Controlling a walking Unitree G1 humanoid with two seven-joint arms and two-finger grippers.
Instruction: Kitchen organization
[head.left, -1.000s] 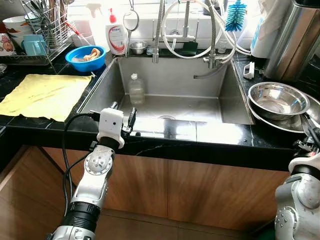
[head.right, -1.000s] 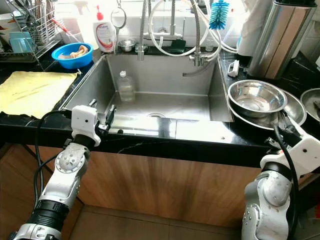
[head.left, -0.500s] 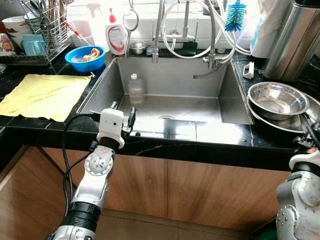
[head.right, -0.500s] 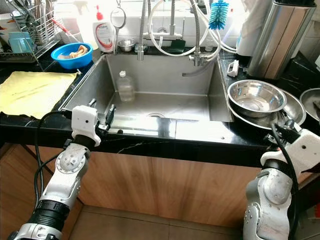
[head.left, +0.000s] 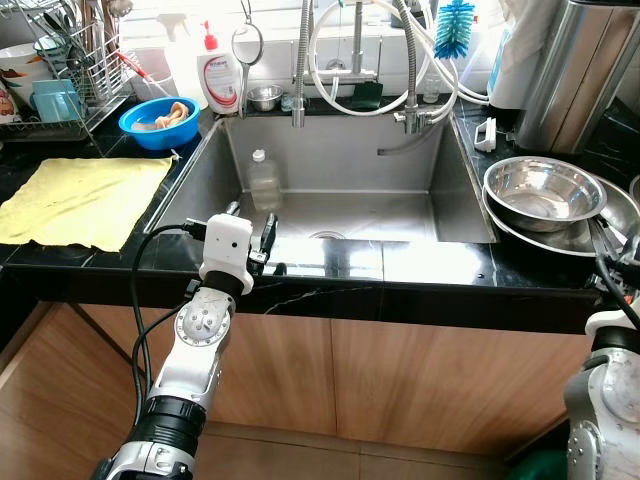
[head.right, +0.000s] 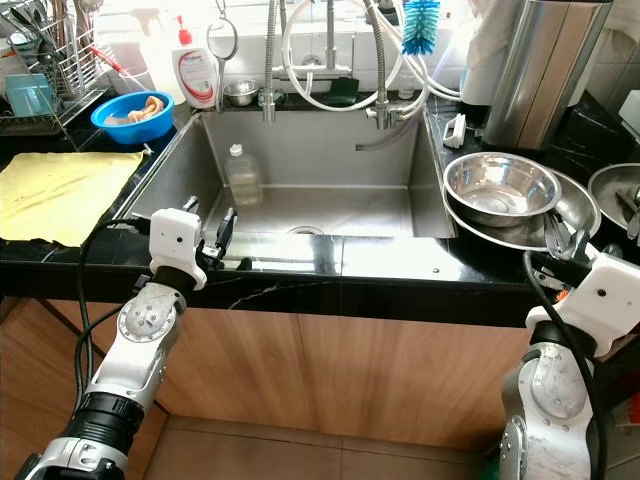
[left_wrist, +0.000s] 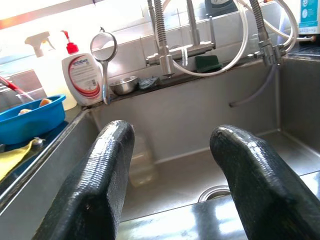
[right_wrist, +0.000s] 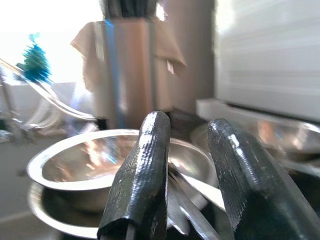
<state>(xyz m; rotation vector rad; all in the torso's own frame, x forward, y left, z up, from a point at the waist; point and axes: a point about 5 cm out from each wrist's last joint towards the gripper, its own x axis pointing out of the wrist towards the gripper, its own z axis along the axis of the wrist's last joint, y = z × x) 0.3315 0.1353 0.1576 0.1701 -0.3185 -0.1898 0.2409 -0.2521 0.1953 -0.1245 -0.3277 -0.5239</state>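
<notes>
A clear plastic bottle (head.left: 264, 181) is standing upright in the steel sink (head.left: 450, 170), its long axis vertical and its cap pointing up, close to the back wall on the robot's left side of the basin. The left claw (head.left: 250, 222) is hovering over the front rim of the sink, fingers (left_wrist: 100, 185) spread apart and empty, aiming at the bottle. If the bottle is the next thing to tidy, the claw is probably best sent down and forward to close across the body below the shoulder, keeping it upright so it does not tip on the wet steel.

On the black counter (head.left: 420, 285) to the right, stacked steel bowls (head.left: 545, 195) are sitting open side up, with metal utensils (right_wrist: 187, 210) lying beside them. The right claw (head.right: 560, 245) is hanging just in front of the bowls, fingers (right_wrist: 137, 190) parted at the utensils. Farther left, a yellow cloth (head.left: 85, 200) is lying flat, with a blue bowl (head.left: 158, 120) and a soap bottle (head.left: 222, 80) behind it.
</notes>
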